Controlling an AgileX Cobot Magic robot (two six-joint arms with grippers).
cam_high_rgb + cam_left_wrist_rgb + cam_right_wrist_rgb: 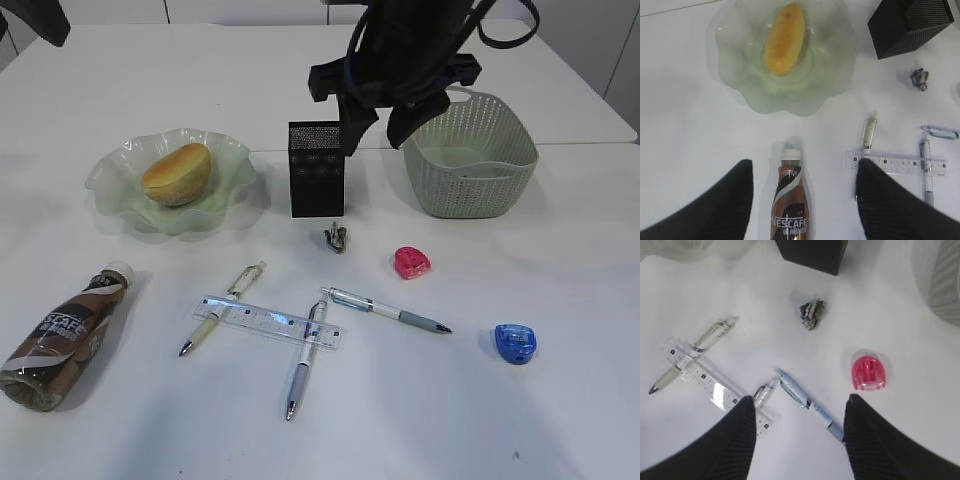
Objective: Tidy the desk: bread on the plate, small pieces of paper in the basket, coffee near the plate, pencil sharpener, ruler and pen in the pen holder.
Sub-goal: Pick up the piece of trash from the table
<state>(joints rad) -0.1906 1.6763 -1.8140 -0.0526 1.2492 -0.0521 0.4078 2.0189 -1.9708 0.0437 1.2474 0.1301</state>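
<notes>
Here, both the left end effector (802, 200) and right end effector (800, 437) gape wide, holding nothing.

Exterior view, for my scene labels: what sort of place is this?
Probably a staged desk setup on a white table: stationery such as a ruler beside a black pen holder, plus a basket.

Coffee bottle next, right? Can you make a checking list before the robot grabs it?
1. Left gripper open: ok, fingers spread wide.
2. Coffee bottle between the fingers: ok, lying centred below them.
3. Bottle cap on: ok.
4. Space beside the plate for the bottle: ok, bare table in front.
5. Bread on the plate: ok.
6. Right gripper out of the way: ok, open above the pens.
</notes>
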